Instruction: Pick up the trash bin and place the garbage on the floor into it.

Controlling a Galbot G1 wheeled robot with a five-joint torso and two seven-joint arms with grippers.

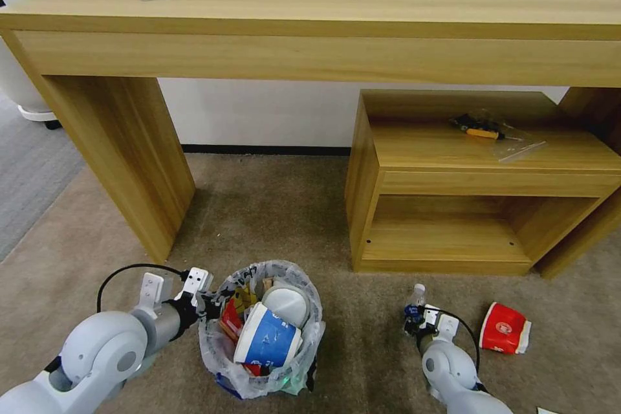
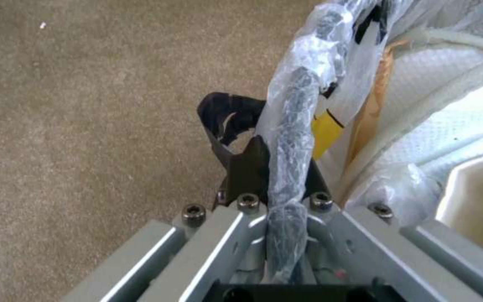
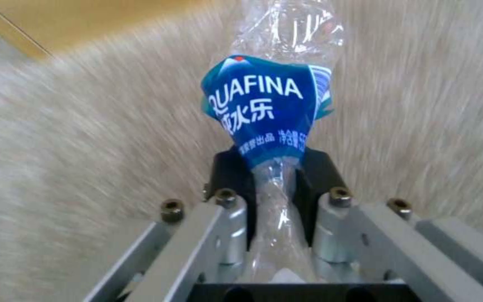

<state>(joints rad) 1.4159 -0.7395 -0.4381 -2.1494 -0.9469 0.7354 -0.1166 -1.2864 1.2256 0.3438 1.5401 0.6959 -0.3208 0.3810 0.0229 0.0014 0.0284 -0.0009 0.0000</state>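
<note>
Bottle (image 3: 269, 121) gripped — base (crushed) hidden.

Full trash bin (image 1: 262, 336) (carton (image 1: 505, 328) apart)

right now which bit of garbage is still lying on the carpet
The red-white carton, loose beside the right gripper; the bottle is gripped.
</note>
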